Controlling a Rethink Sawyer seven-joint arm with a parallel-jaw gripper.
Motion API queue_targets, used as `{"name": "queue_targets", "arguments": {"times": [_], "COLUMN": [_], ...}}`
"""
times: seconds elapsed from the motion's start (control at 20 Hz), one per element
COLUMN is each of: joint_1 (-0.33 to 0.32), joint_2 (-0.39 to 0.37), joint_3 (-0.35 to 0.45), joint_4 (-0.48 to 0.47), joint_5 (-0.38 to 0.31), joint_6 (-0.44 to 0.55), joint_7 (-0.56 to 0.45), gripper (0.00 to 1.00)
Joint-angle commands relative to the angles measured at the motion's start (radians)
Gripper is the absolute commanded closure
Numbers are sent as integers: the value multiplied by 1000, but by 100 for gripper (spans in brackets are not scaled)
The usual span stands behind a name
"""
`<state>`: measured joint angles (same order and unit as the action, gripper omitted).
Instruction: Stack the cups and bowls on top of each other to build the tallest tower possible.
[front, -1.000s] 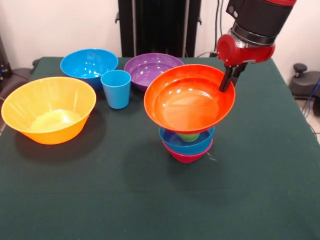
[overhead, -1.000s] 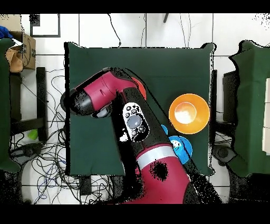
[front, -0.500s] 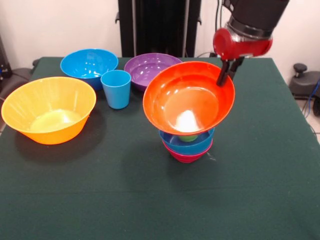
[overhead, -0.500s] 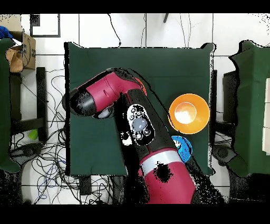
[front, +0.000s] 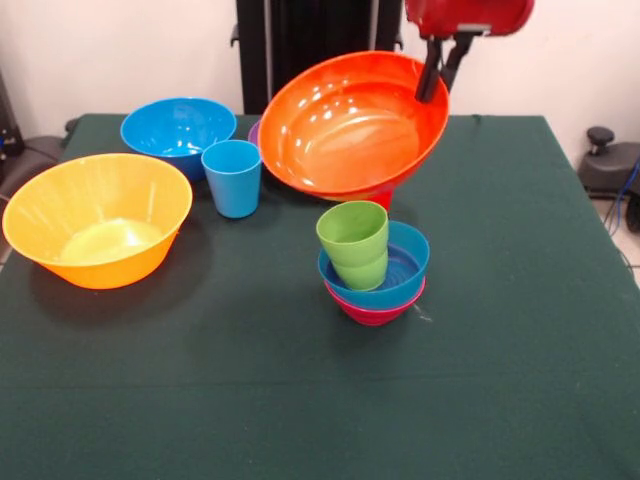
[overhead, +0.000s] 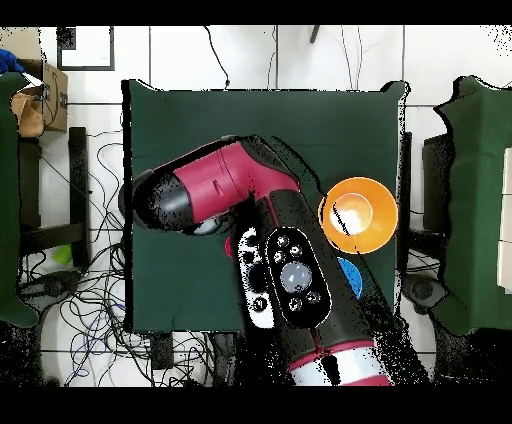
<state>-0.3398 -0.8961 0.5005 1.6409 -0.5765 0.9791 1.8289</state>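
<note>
Gripper (front: 438, 72) clamped on the far rim of the red-orange bowl (front: 350, 125), now lifted clear and tilted above the worktop (front: 520, 380); a second ago it sat on the tower. Green cup (front: 354, 243) now exposed, leaning in the small blue bowl (front: 400, 275) over the magenta bowl (front: 372, 313). Judgement: the tower lost a level; the bowl needs re-placing.

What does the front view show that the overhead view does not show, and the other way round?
Only the front view shows the gripper holding the tilted red-orange bowl by its rim, the green cup in the small blue bowl, the magenta bowl and the light blue cup. Only the overhead view shows the arm's whole body and the floor cables. Both show the yellow-orange bowl and the green table.
</note>
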Motion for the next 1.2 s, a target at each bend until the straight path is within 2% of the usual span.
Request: {"name": "queue_targets", "arguments": {"times": [0.05, 0.4, 0.65, 1.2], "joint_1": [-6, 4, 6, 13], "joint_2": [-30, 16, 77, 106], "joint_3": [22, 10, -13, -9], "joint_4": [71, 53, 40, 23], "joint_5": [-8, -51, -126, -151], "joint_6": [71, 25, -55, -64], "joint_7": [-160, -131, -106, -76], "gripper": [100, 100, 100, 100]}}
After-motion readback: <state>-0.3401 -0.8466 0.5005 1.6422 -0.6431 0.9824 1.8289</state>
